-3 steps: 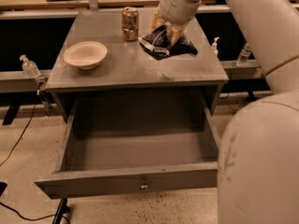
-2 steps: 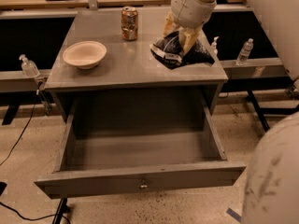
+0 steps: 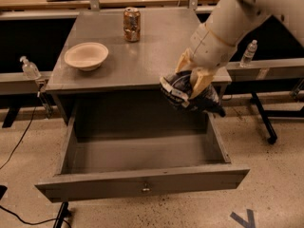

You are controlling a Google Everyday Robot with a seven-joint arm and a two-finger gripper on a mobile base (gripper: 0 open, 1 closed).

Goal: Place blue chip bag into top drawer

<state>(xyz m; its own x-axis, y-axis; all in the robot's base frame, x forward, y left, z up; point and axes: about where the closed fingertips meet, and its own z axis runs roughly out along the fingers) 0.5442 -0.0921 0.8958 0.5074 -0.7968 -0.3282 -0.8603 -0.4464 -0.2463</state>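
Note:
My gripper (image 3: 192, 80) is shut on the blue chip bag (image 3: 189, 98), a crumpled dark navy foil bag with white markings. The bag hangs below the beige fingers (image 3: 203, 81), just past the front edge of the grey cabinet top, above the rear right part of the open top drawer (image 3: 142, 184). The drawer is pulled far out; it holds nothing that I can see. Its small metal knob (image 3: 146, 189) sits at the centre of the front panel. The arm comes in from the upper right.
A beige bowl (image 3: 86, 55) and an orange-brown can (image 3: 131, 24) stand on the cabinet top (image 3: 142, 56). Clear bottles stand at the left (image 3: 29, 69) and right (image 3: 249, 52) on side ledges. Cables run over the speckled floor at left.
The gripper has lifted the bag off the back right of the cabinet top and carried it forward and down, past the front edge, over the open drawer.

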